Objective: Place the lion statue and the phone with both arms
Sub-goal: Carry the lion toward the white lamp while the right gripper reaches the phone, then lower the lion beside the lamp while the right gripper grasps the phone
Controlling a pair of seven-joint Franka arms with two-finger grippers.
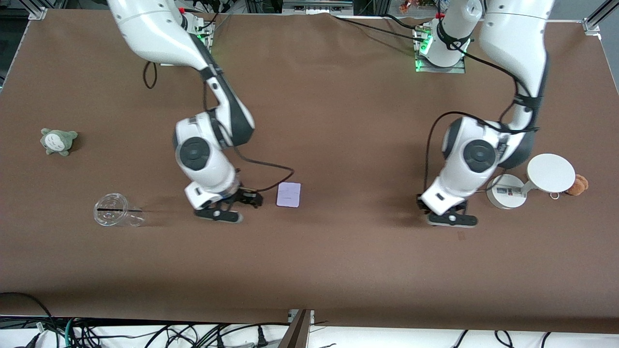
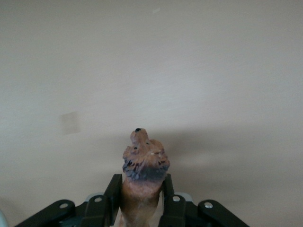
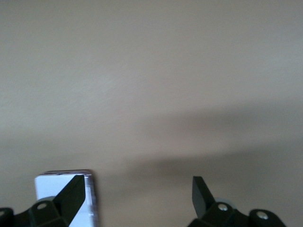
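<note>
Brown cloth covers the table (image 1: pixel 338 121). White stand (image 1: pixel 532 181) sits beside the left gripper (image 2: pixel 140 201), whose fingers (image 2: pixel 113 194) clamp the lion statue (image 2: pixel 142 177) low above the cloth. Just beside the right gripper (image 1: pixel 227 205), spread wide and empty, lies the lavender phone (image 1: pixel 288 195).

surface: brown cloth (image 1: pixel 338 121) covering the whole table, faintly wrinkled | frame: aluminium posts (image 1: pixel 36 12) at the corners by the arms' bases | front edge: white floor strip with tangled black cables (image 1: pixel 217 336) | light: even, soft shadows on the cloth
</note>
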